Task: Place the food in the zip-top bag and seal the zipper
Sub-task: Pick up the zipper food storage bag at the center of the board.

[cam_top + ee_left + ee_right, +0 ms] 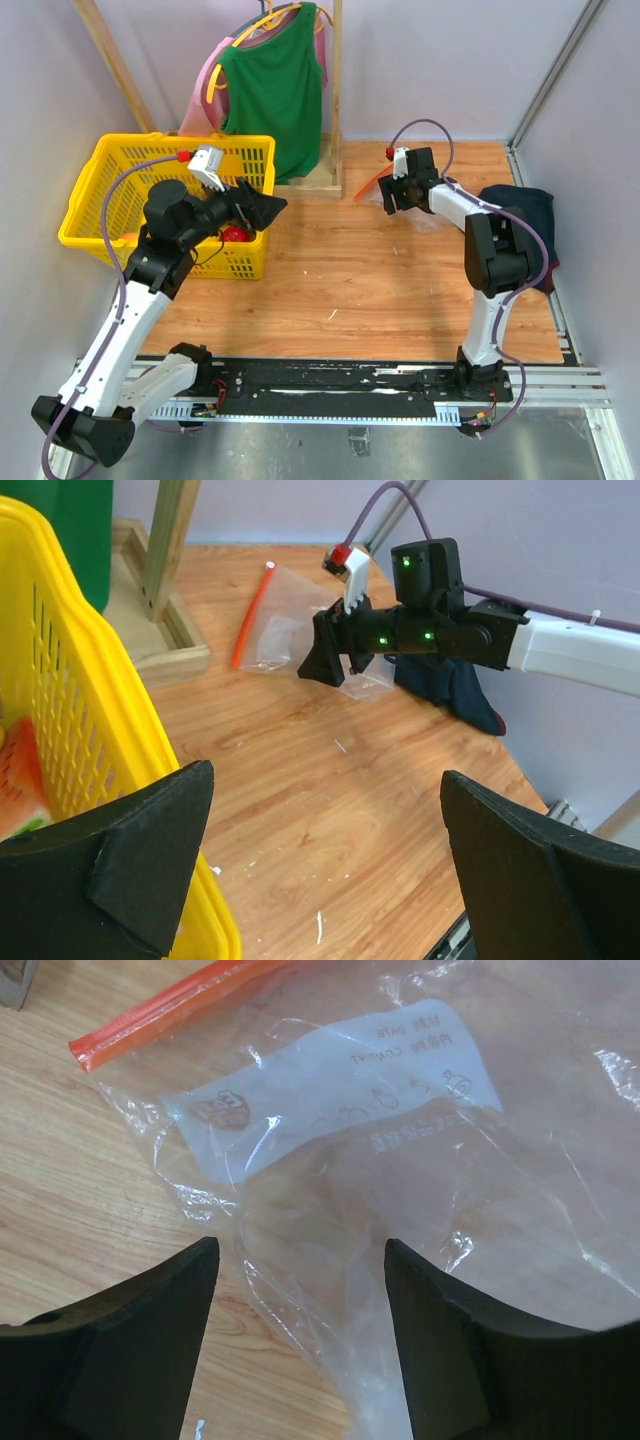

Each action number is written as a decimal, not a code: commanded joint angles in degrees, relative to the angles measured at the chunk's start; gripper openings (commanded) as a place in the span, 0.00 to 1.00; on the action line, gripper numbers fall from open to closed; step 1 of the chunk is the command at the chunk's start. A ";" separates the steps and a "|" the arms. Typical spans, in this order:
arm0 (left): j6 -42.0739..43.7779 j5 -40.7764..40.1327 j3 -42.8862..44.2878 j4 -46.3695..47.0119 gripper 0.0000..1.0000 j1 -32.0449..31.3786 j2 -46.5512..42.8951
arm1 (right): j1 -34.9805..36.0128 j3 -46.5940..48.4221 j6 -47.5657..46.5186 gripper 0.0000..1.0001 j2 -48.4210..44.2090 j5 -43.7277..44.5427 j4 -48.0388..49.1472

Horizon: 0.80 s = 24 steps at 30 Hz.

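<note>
One zip-top bag, 1 o'clock on counter; right hand wide above it; left hand wide, empty.

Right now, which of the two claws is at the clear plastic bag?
The right gripper: it hangs open over the zip-top bag, while the left gripper sits apart by the yellow basket.

The crinkly clear zip-top bag lies near the table's far edge, its red-orange zipper on the left. Red food sits near the left edge.
</note>
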 commanded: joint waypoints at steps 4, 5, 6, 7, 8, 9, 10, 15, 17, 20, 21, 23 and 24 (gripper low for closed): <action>-2.37 1.80 0.74 3.49 0.99 -1.30 2.09 | -1.10 2.23 -1.35 0.47 2.33 -1.45 -0.32; -2.48 1.88 0.75 3.60 0.99 -1.47 2.29 | -1.06 2.09 -1.35 0.42 2.23 -1.57 -0.29; -2.58 1.90 0.84 3.62 0.99 -1.71 2.50 | -1.09 1.93 -1.36 0.39 2.07 -1.56 -0.12; -2.67 1.87 0.88 3.62 0.99 -1.90 2.66 | -1.10 1.78 -1.31 0.34 1.91 -1.57 -0.07; -2.84 1.82 0.92 3.74 0.99 -2.10 2.71 | -1.10 1.61 -1.27 0.30 1.79 -1.51 -0.05; -2.92 1.77 0.92 3.91 0.99 -2.28 2.72 | -1.04 1.44 -1.27 0.25 1.58 -1.58 -0.02; -3.07 1.65 0.89 4.01 0.99 -2.46 2.72 | -1.08 1.08 -1.27 0.20 1.41 -1.77 0.17; -3.42 1.48 1.06 4.23 0.99 -3.26 3.23 | -1.00 -0.49 -1.23 0.01 0.02 -2.23 0.68; -3.71 1.32 0.90 4.51 0.99 -3.66 3.45 | -0.88 -1.31 -1.12 0.01 -1.88 -2.89 0.92; -4.15 0.66 0.90 4.61 0.99 -4.04 4.17 | -0.11 -3.54 -1.17 0.01 -4.93 -3.05 1.74; -4.18 0.44 1.14 4.32 0.99 -4.16 4.54 | 0.25 -4.45 -1.18 0.01 -6.16 -3.02 2.01; -4.10 0.20 2.13 3.47 0.98 -4.23 5.45 | 1.28 -6.42 -1.10 0.01 -9.22 -2.97 2.47; -4.05 0.07 2.62 3.00 0.98 -4.32 5.97 | 1.86 -7.54 -1.02 0.01 -10.70 -2.95 2.84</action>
